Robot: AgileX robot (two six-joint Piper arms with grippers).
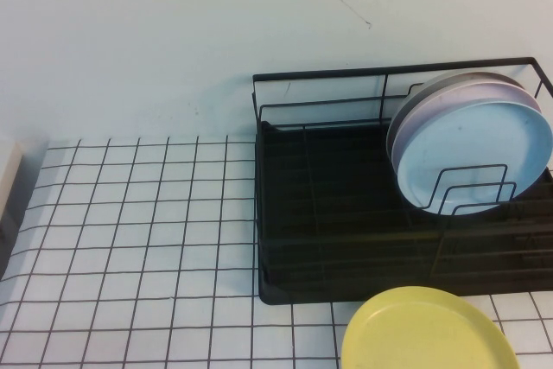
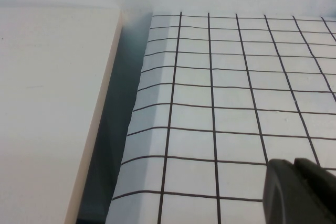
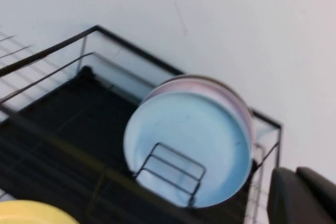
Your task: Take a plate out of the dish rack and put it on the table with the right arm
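1. The right end effector shows only as a black angular tip in the right wrist view; it is clenched, with its fingers brought together, and nothing can be seen between them
2. It touches neither the yellow plate nor the dish rack in any view; the high view does not show it at all
3. The left end effector shows as a dark rounded tip in the left wrist view, above the gridded bench; I cannot tell whether it is released or clenched, and nothing held is visible
4. The yellow plate lies flat on the bench, just in front of the dish rack's near edge, towards the robot's right; its near part is cut off by the edge of the high view, and the right wrist view catches only a sliver of it
5. The dish rack stands on the right part of the bench, against the pale wall
6. A light blue plate stands on edge in the rack's wire dividers at the rack's right end, with further pale plates stacked close behind it
7. A cream-coloured board lies beside the bench's left edge, apart from it by a dark gap
8. No brand, label or readable writing shows on the plates, the rack or the bench; the bench carries only its thin black grid
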